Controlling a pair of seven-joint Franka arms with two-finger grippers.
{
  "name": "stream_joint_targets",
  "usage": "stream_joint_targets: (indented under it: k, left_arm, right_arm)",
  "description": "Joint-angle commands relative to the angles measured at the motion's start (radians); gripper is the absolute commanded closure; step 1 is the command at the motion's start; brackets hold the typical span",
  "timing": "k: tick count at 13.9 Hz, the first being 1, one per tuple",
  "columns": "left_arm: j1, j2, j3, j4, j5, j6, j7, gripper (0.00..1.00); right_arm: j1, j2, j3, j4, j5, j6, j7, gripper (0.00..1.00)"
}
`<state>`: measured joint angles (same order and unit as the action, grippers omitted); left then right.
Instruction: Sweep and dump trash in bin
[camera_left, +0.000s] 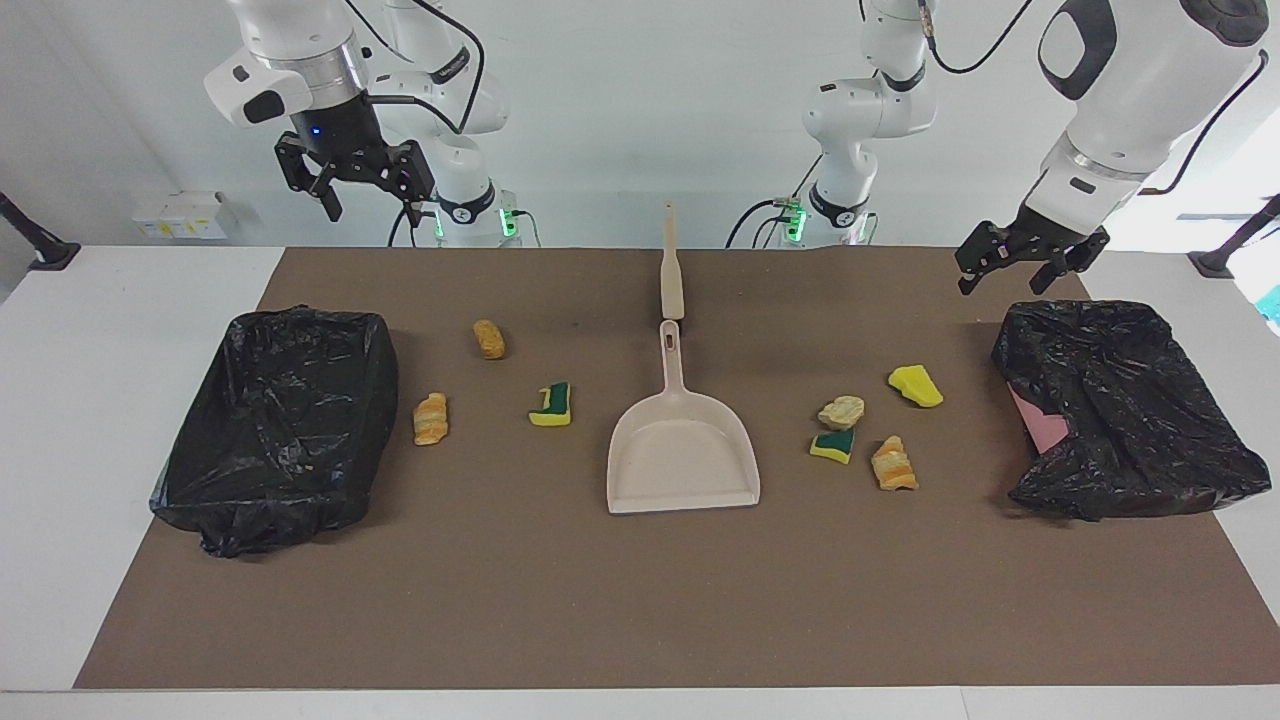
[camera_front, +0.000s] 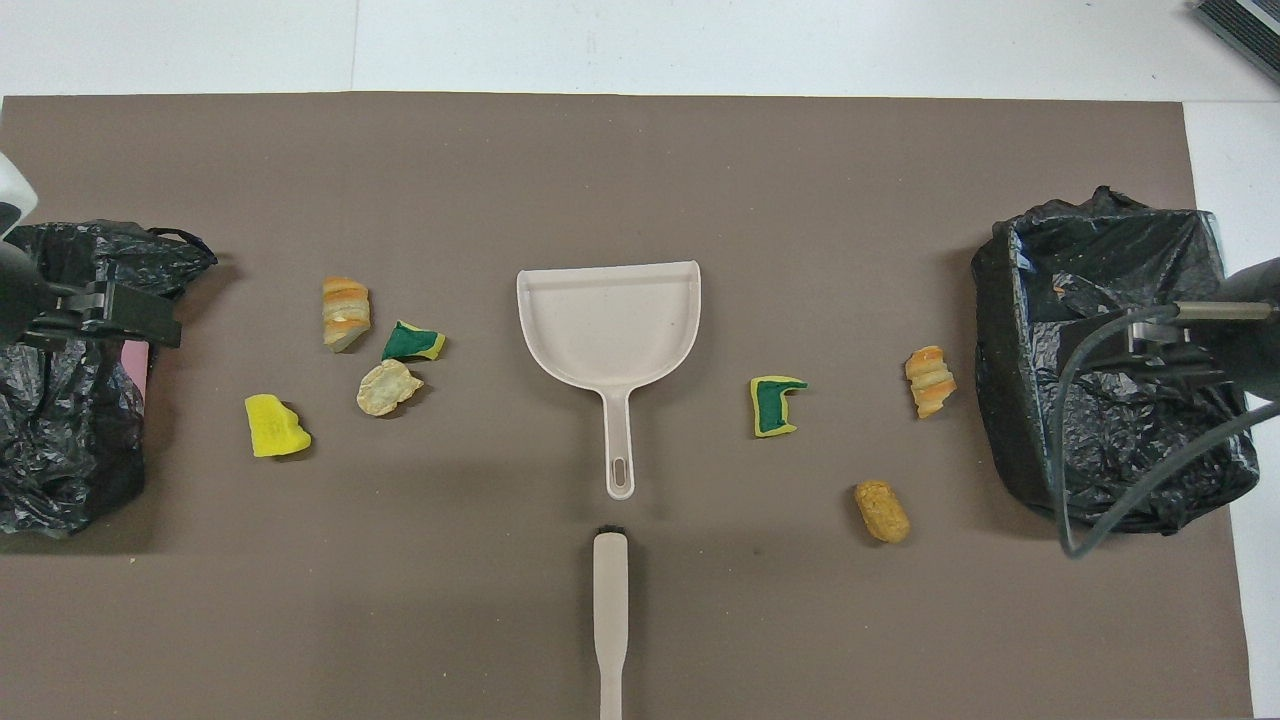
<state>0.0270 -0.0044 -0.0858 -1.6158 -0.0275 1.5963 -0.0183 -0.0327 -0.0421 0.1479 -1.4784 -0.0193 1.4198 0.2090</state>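
Several trash scraps lie on the brown mat. A tan lump (camera_left: 489, 339), a striped bread piece (camera_left: 431, 418) and a green-backed sponge (camera_left: 552, 404) lie toward the right arm's end. A yellow sponge (camera_left: 915, 386), a pale lump (camera_left: 841, 411), a green sponge (camera_left: 833, 445) and a striped piece (camera_left: 894, 465) lie toward the left arm's end. The beige dustpan (camera_left: 683, 450) sits mid-table, with the brush (camera_left: 671, 270) nearer the robots. My right gripper (camera_left: 372, 212) hangs open, high over the mat's edge. My left gripper (camera_left: 1003, 283) hangs open over the crumpled bin's (camera_left: 1130, 410) near edge.
A black-bagged bin (camera_left: 280, 420) stands open at the right arm's end. The bin at the left arm's end has its bag bunched over it, with a pink patch (camera_left: 1040, 420) showing. White table (camera_left: 120, 330) borders the mat.
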Motion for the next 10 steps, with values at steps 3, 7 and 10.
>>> stream_joint_targets:
  k: [3, 7, 10]
  left_arm:
    - [-0.013, -0.022, 0.011, -0.026, -0.003, 0.005, -0.002, 0.0]
    - [-0.015, -0.023, 0.011, -0.027, -0.003, 0.004, 0.0, 0.0]
    - [-0.015, -0.023, 0.011, -0.032, -0.005, 0.005, 0.0, 0.0]
  right_arm:
    - [-0.012, -0.01, 0.001, -0.01, 0.021, -0.009, 0.017, 0.0]
    - [-0.013, -0.01, -0.001, -0.008, 0.018, -0.012, 0.012, 0.0]
    - [-0.032, -0.008, -0.002, -0.008, 0.018, -0.009, 0.012, 0.0]
